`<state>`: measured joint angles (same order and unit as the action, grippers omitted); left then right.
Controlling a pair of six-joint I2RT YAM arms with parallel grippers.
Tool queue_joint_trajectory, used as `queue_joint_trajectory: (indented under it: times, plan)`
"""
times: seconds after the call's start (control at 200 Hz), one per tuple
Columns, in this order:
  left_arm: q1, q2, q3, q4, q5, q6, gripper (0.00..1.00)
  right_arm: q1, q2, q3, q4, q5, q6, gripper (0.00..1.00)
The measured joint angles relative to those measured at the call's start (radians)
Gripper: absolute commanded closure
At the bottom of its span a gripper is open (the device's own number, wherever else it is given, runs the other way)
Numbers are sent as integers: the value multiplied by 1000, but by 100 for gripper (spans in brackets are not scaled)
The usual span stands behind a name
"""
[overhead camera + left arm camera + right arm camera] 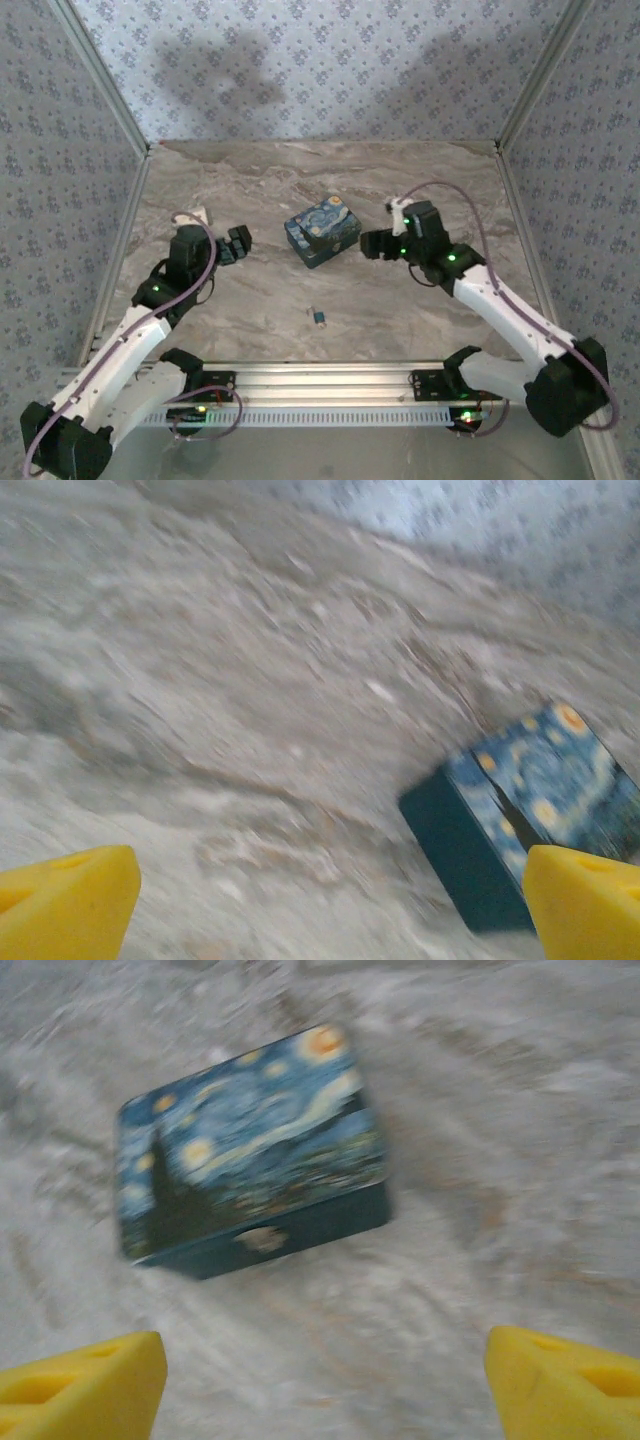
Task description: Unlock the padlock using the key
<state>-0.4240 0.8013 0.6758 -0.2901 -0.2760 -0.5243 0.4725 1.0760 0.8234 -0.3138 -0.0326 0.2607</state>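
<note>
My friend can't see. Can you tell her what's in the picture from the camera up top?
A small blue-and-yellow painted box sits mid-table between two robot arms, with the left gripper and right gripper on either side of it. A tiny padlock lies on the marble table, nearer the arms' bases.

Soft, even light — both wrist views motion-blurred.
</note>
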Motion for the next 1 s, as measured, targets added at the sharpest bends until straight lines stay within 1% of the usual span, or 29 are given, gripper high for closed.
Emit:
queue_joint_trajectory:
  times: [0.085, 0.2, 0.29, 0.385, 0.495, 0.645, 0.764, 0.999]
  plan:
    - [42, -15, -1, 10, -63, 54, 2, -78, -72, -54, 18, 66, -13, 0]
    - [99, -34, -56, 100, -121, 163, 2, -193, -142, -148, 84, 167, -19, 0]
    - [130, -35, -132, 174, -138, 260, 2, -278, -154, -227, 155, 231, -23, 0]
    - [159, -32, -204, 213, -139, 344, 2, -335, -137, -306, 243, 266, -55, 0]
    - [216, -13, -257, 255, -131, 401, 2, -361, -67, -372, 362, 272, -97, 0]
    - [275, 45, -321, 353, -107, 412, 2, -379, 72, -407, 522, 262, -139, 0]
    - [309, 142, -359, 444, -72, 417, 2, -381, 181, -426, 682, 233, -190, 0]
    - [367, 335, -363, 623, 23, 451, 2, -391, 336, -415, 874, 170, -309, 0]
